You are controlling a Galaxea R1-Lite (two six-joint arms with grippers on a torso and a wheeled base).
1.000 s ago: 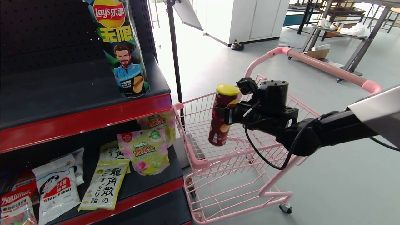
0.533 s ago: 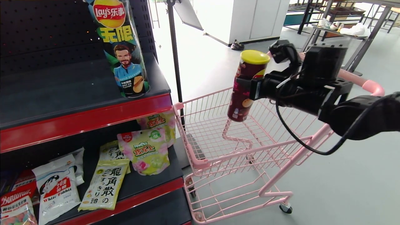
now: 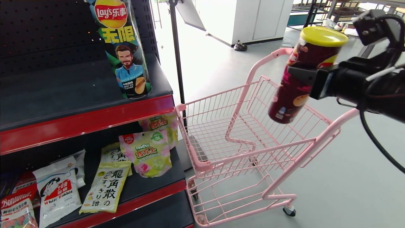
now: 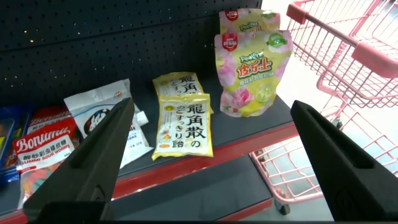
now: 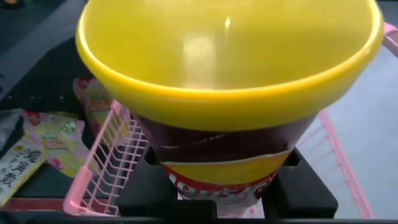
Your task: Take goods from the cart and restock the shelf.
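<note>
While the right gripper (image 3: 311,83) is clamped on its middle, the dark red can (image 3: 292,91) with the yellow lid (image 3: 323,35) hangs in the air at the upper right of the head view. It is slightly tilted, with the lid up. It is over the right side of the pink cart (image 3: 221,126), near the handle, and is apart from the wire basket. In the right wrist view, black fingers (image 5: 305,193) press on the dark red can (image 5: 230,149) from both sides.

The cart stands in the centre of the frame, just beside the shelf (image 3: 88,122) with red edges at the left. On the upper board, at the top left, a tall green can (image 3: 125,47) stands upright. On the lower board, at the lower left, are a pink-green pouch (image 3: 150,153), a yellow bag (image 3: 107,186) and a white bag (image 3: 57,190). The left gripper (image 4: 211,155) is in front of this lower board, its fingers (image 4: 93,162) wide apart and holding nothing.
</note>
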